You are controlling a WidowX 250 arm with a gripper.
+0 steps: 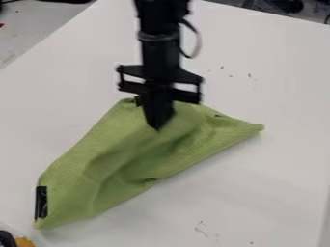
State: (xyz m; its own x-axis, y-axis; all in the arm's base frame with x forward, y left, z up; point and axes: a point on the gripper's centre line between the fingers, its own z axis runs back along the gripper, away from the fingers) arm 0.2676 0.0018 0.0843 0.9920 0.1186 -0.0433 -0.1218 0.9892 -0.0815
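Gripper [157, 126]: fingers closed, apparently pinching green cloth [80, 169]. Maintain firm pinch; move slowly, limiting drag near 8-o'clock black strip [41, 201].

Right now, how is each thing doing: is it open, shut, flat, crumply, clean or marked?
gripper, shut, pointing down at the cloth; can't tell if it pinches any
green cloth, spread on the table but rumpled
black strip, on the cloth's lower-left edge
white table, marked with small dark specks
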